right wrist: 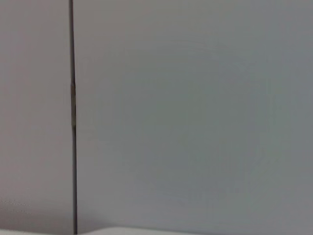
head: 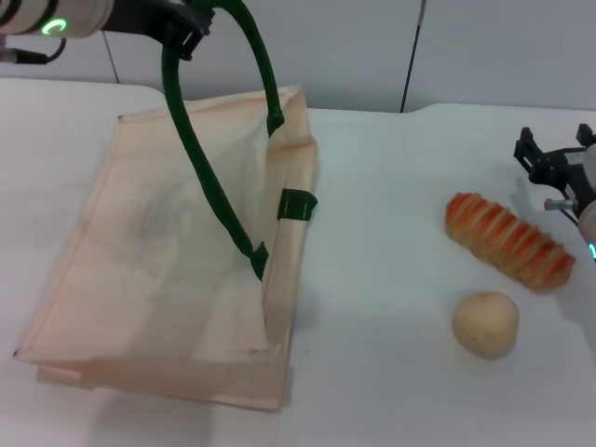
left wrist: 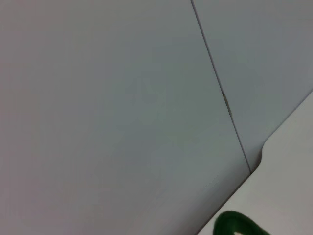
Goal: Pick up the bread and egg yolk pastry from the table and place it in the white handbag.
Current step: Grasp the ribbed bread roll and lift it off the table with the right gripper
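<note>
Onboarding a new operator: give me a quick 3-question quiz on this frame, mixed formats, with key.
1. True or false: the bread already lies in the white handbag.
2. Which lies nearer the robot: A) bread, B) egg yolk pastry?
3. Fill in: the left gripper holds up the bag's green ____.

Key: 1 false, it lies on the table; 2 B; 3 handle. The right gripper waits beside the bread.

A bare lab-like test bench: plain white table [head: 372, 279], grey panelled wall [head: 484, 47] behind.
</note>
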Motion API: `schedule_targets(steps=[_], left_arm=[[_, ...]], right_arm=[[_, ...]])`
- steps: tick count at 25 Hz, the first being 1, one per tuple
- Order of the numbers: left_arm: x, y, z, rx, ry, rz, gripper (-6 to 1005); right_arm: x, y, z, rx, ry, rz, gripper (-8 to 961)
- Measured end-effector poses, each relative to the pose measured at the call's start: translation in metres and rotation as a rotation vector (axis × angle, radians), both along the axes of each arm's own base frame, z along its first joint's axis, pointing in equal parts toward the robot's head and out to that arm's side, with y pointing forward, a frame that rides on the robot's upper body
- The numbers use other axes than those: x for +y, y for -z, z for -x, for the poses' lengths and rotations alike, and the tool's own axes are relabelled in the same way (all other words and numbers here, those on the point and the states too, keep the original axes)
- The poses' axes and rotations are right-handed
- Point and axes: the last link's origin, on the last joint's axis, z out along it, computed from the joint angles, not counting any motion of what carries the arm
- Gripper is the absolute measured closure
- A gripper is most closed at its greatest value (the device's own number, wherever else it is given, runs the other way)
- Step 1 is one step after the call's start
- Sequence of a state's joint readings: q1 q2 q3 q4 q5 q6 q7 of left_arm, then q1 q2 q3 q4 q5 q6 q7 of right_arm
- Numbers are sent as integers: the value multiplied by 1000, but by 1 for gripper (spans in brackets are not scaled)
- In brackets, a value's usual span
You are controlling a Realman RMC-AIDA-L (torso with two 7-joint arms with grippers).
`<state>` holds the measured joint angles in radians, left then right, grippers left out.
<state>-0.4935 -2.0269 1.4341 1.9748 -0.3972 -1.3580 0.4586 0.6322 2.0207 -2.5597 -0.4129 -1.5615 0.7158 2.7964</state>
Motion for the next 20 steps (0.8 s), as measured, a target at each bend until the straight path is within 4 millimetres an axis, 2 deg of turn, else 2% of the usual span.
schedule_targets(steps=[10, 15, 20], left_arm=[[-7, -1, -5, 6, 18, 3, 854], [-8, 0, -7, 10, 18, 16, 854], [-9, 0, -7, 15, 16, 22, 854]], right_arm=[[19, -21, -3, 31, 56, -53, 155], [24, -21, -6, 21, 81, 5, 156], [27, -11, 3, 10, 64, 95, 156]])
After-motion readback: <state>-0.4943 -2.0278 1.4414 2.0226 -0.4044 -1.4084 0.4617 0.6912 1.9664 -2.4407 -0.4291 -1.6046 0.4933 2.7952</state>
